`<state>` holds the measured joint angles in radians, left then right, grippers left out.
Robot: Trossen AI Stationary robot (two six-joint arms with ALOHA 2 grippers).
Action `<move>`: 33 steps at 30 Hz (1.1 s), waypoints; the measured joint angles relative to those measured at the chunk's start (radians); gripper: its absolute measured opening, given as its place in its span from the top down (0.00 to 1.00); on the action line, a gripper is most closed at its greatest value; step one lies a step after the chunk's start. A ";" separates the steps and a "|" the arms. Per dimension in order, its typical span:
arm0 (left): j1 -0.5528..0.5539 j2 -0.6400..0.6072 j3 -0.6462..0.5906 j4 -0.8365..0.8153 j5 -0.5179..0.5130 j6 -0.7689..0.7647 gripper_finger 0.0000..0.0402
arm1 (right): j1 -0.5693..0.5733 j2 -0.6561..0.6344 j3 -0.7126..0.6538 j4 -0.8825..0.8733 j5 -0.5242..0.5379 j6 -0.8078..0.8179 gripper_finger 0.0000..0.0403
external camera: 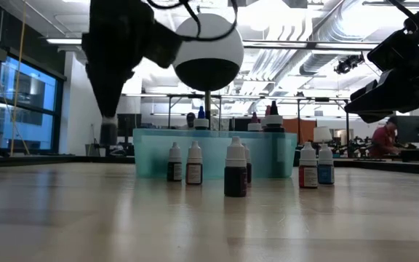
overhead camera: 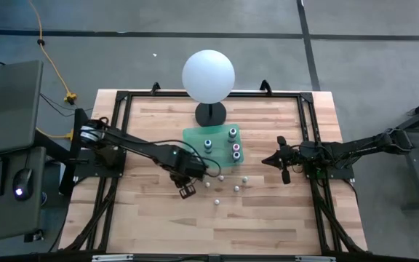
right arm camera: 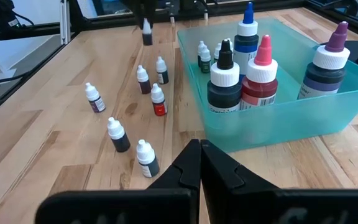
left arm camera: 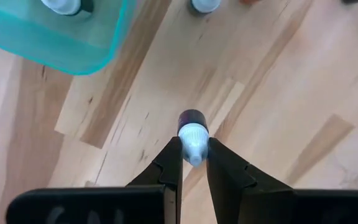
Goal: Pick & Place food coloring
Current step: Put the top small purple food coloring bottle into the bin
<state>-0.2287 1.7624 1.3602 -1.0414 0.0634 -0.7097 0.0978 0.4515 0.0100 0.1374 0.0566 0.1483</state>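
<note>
the left end effector is clamped on the white cap of one small food coloring bottle, whose dark body hangs below the fingers over the bare wood of the bench. the bottle's long axis runs on in line with the fingers, so it looks held upright by its top. the teal tray lies just beyond and to one side of it, toward the white ball on its black stand; i judge the coming move turns on that short gap. more little bottles stand loose on the bench near the tray. the right end effector is closed on nothing, waiting at the right side, farther off. no label can be read.
</note>
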 joint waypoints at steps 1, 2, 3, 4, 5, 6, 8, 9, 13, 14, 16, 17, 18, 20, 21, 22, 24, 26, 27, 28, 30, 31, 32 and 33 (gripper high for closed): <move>0.000 -0.013 0.000 -0.002 0.000 -0.001 0.89 | 0.000 0.000 0.000 0.001 0.000 0.000 1.00; 0.000 -0.028 0.000 -0.017 -0.001 -0.001 0.89 | 0.000 0.000 0.000 0.001 0.000 0.000 1.00; 0.000 -0.044 0.000 -0.034 -0.002 -0.002 0.89 | 0.000 0.000 0.000 0.001 0.000 0.000 1.00; 0.000 -0.061 0.000 -0.041 -0.009 -0.002 0.89 | 0.000 0.000 0.000 0.001 0.000 0.000 1.00; 0.000 -0.079 0.000 -0.044 -0.020 -0.003 0.89 | 0.000 0.000 0.000 0.001 0.000 0.000 1.00; 0.000 -0.093 0.000 -0.047 -0.031 -0.005 0.89 | 0.000 0.000 0.000 0.001 0.000 0.000 1.00; 0.011 -0.124 0.000 -0.048 -0.055 -0.004 0.89 | 0.000 0.000 0.000 0.002 0.000 0.000 1.00; 0.019 -0.137 0.000 -0.049 -0.060 -0.002 0.89 | 0.000 0.000 0.000 0.002 0.000 0.000 1.00; 0.081 -0.171 0.001 -0.051 -0.068 0.036 0.89 | 0.000 0.000 0.000 0.001 0.000 0.000 1.00; 0.098 -0.174 0.000 -0.052 -0.062 0.052 0.89 | 0.000 0.000 0.000 0.001 0.000 0.000 1.00; 0.135 -0.176 0.001 -0.040 -0.039 0.097 0.89 | 0.000 0.000 0.000 0.001 0.000 0.000 1.00; 0.152 -0.176 0.001 -0.039 -0.027 0.124 0.89 | 0.000 0.000 0.000 0.001 0.000 0.000 1.00; 0.170 -0.176 0.001 -0.038 -0.014 0.153 0.89 | 0.000 0.000 0.000 0.001 0.000 0.000 1.00; 0.204 -0.176 0.001 -0.021 0.005 0.208 0.89 | 0.000 0.000 0.000 0.001 0.000 0.000 1.00; 0.219 -0.176 0.002 -0.014 0.010 0.231 0.89 | 0.000 0.000 0.000 0.001 0.000 0.000 1.00; 0.234 -0.176 0.002 -0.011 0.013 0.251 0.89 | 0.000 0.000 0.000 0.001 0.000 0.000 1.00; 0.261 -0.176 0.002 0.009 0.031 0.294 0.89 | 0.000 0.000 0.000 0.001 0.000 0.000 1.00; 0.284 -0.176 0.002 0.014 0.053 0.344 0.89 | 0.000 0.000 0.000 0.001 0.000 0.000 1.00; 0.293 -0.176 0.004 0.016 0.063 0.371 0.89 | 0.000 0.000 0.000 0.001 0.000 0.000 1.00; 0.298 -0.176 0.009 0.017 0.067 0.403 0.89 | 0.000 0.000 0.000 0.001 0.000 0.000 1.00; 0.304 -0.167 0.029 0.022 0.077 0.462 0.89 | 0.000 0.000 0.000 0.001 0.000 0.000 1.00; 0.304 -0.160 0.044 0.022 0.073 0.485 0.89 | 0.000 0.000 0.000 0.001 0.000 0.000 1.00; 0.306 -0.155 0.057 0.014 0.062 0.509 0.89 | 0.000 0.000 0.000 0.001 0.000 0.000 1.00; 0.309 -0.148 0.074 0.005 0.061 0.531 0.89 | 0.000 0.000 0.000 0.001 0.000 0.000 1.00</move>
<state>0.0799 1.6142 1.4341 -1.0365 0.1241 -0.1789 0.0978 0.4519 0.0097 0.1387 0.0566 0.1486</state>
